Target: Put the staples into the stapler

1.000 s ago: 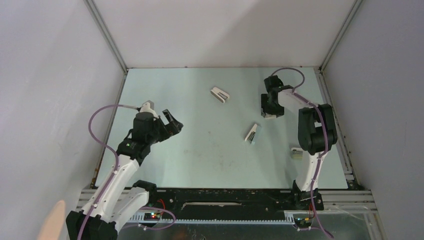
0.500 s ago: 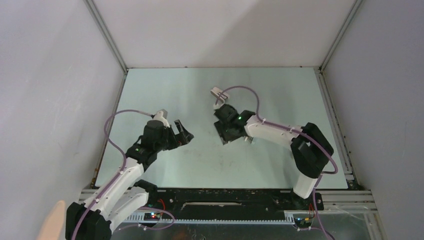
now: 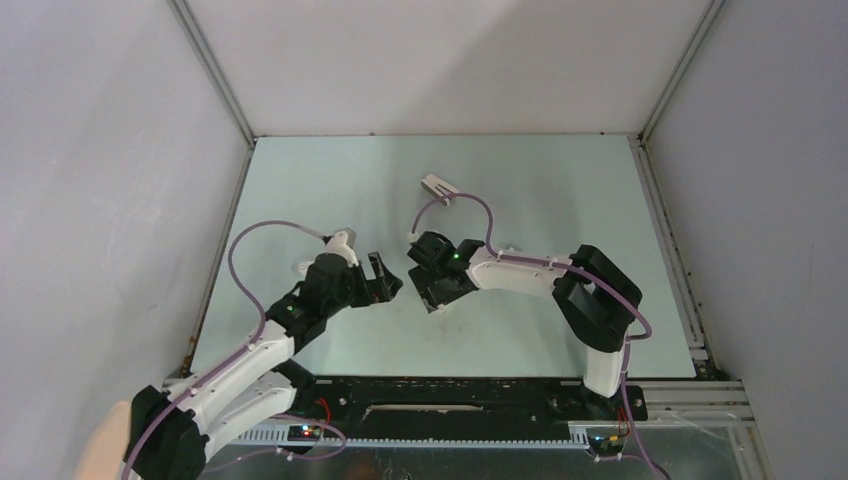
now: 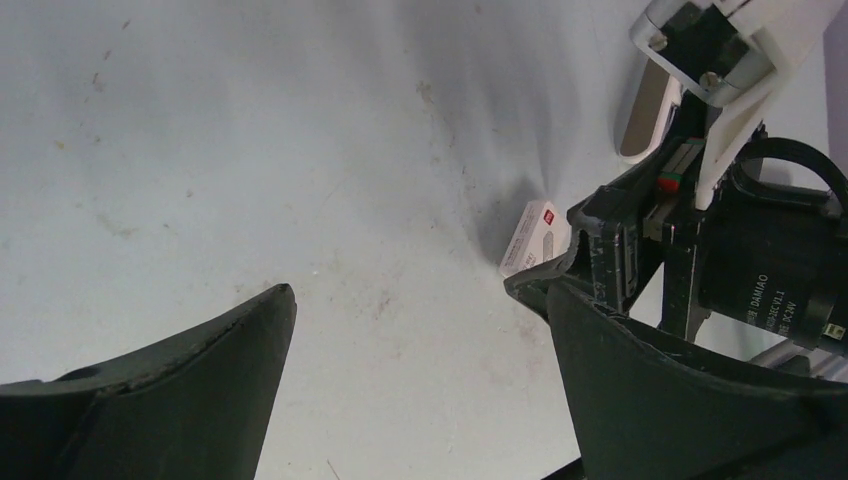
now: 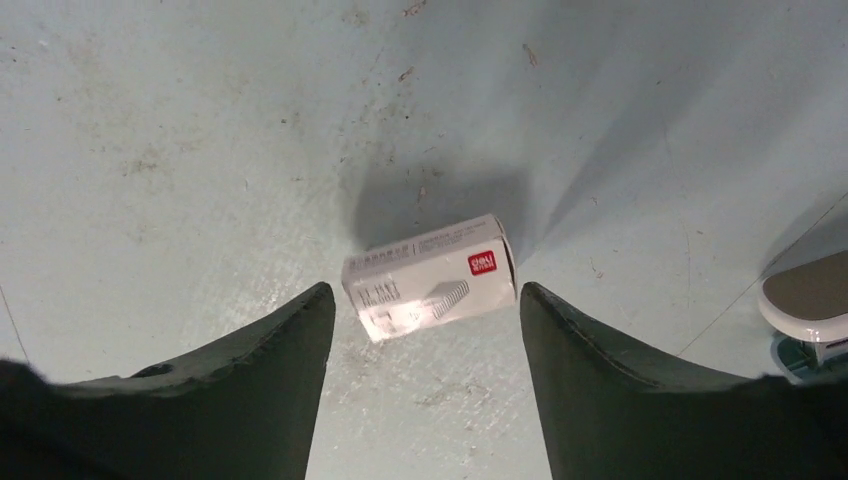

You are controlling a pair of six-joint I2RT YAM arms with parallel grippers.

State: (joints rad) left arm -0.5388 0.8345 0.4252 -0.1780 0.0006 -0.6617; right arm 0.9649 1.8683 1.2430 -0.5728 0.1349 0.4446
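Note:
The staples, a grey ribbed block, are not in view. A small white box with a red mark point(image 5: 430, 275) lies on the table between the open fingers of my right gripper point(image 5: 425, 298), untouched; it also shows in the left wrist view point(image 4: 530, 238). A slim stapler with a pale green underside point(image 5: 805, 295) peeks in at the right edge of the right wrist view; the right arm hides it from above. My left gripper point(image 4: 420, 300) is open and empty, just left of the right gripper point(image 3: 428, 290). From above the left gripper point(image 3: 388, 283) sits mid-table.
A broad white wedge-shaped stapler point(image 3: 438, 187) lies further back on the pale green table point(image 3: 330, 190). The right arm point(image 3: 540, 272) stretches low across the middle. Grey walls close in both sides and the back.
My right arm has swung from the far right to the table's middle, covering the slim stapler. My left gripper has moved right and nearer, close to the right gripper.

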